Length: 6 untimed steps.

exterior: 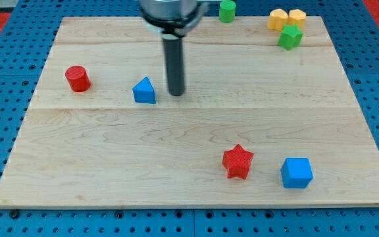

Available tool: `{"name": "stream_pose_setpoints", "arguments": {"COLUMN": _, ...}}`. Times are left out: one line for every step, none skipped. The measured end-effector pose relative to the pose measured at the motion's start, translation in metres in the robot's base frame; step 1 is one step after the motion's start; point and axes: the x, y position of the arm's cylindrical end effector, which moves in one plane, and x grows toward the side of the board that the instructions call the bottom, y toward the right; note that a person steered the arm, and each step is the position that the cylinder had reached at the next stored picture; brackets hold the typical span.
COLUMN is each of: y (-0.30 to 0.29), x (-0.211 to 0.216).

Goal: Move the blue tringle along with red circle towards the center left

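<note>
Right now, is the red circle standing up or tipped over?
Standing up: the red circle rests on its flat end, round top facing upward, left of the blue triangle.

On the wooden tabletop (110, 145), my tip (176, 94) sits just right of the blue triangle (145, 91). The red cylinder (77, 78) stands well to the left. Lower right hold a red star (237, 161) and blue cube (297, 172). Along the top edge are a green cylinder (227, 10), two yellow blocks (286, 19) and a green block (291, 37).
</note>
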Motion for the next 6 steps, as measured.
{"name": "stream_pose_setpoints", "arguments": {"y": -0.024, "x": 0.020}}
{"name": "stream_pose_setpoints", "arguments": {"y": -0.095, "x": 0.020}}
{"name": "stream_pose_setpoints", "arguments": {"y": -0.100, "x": 0.019}}
{"name": "stream_pose_setpoints", "arguments": {"y": -0.058, "x": 0.019}}
{"name": "stream_pose_setpoints", "arguments": {"y": 0.015, "x": 0.020}}
{"name": "stream_pose_setpoints", "arguments": {"y": 0.130, "x": 0.021}}
